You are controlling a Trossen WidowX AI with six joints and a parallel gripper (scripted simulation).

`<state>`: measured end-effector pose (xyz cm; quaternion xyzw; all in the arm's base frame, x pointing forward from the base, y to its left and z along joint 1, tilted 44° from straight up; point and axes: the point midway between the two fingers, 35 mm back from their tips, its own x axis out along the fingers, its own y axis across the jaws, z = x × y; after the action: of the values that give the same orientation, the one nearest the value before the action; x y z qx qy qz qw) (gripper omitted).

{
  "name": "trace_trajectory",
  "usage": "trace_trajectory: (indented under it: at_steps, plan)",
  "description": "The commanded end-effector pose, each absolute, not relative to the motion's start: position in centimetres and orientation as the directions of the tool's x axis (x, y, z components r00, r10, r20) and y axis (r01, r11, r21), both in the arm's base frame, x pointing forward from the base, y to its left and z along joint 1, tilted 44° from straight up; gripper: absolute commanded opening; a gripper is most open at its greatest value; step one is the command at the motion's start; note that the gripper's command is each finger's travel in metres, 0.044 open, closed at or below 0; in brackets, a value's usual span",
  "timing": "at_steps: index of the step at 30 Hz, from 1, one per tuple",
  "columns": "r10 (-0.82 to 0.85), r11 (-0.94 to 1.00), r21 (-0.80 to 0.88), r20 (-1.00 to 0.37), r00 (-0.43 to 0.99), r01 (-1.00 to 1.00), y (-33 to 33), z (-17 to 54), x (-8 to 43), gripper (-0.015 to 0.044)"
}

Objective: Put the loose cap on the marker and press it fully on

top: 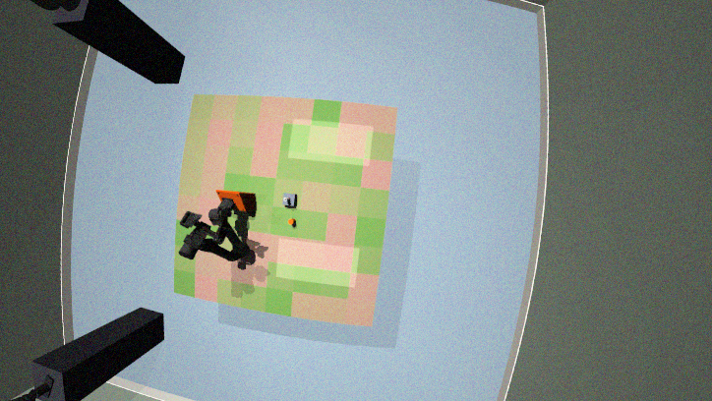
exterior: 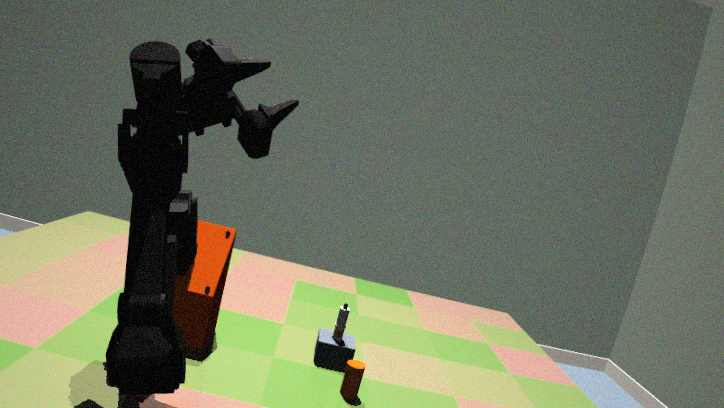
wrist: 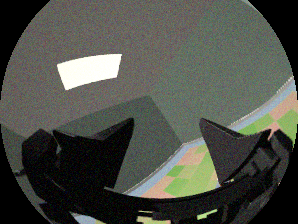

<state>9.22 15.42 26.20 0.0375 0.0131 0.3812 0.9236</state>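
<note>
One checkered pink-and-green table (exterior: 415,324) meets grey-green walls (exterior: 455,152) behind.

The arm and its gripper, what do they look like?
The arm is matte black all over, built from chunky, blocky segments with a rounded cap on top. The gripper has two black fingers tapering to pointed tips. No cables or markings are visible.

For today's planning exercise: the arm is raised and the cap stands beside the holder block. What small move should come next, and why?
Probably lower the gripper toward the orange cap, jaws kept open. The gripper is high above the table, pointing outward and holding nothing, while the cap stands upright, loose, just in front of the holder block. The marker is uncapped, so the cap must be grasped first.
</note>
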Motion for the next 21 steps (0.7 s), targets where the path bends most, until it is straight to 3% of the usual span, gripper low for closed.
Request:
trace_trajectory:
  at_steps: [1, 6, 14, 21]
  plan:
    - [0.703, 0.709, 0.078, 0.003, 0.711, -0.701, 15.4, 26.2, 9.3, 0.0374]
    - [0.631, 0.776, 0.033, -0.060, 0.774, -0.630, 16.1, 26.2, 10.5, 0.0246]
    - [0.354, 0.913, -0.110, -0.261, 0.898, -0.392, 17.4, 24.4, 15.8, 0.0246]
    - [0.027, 0.974, -0.190, -0.442, 0.897, -0.123, 16.1, 21.4, 21.6, 0.0246]
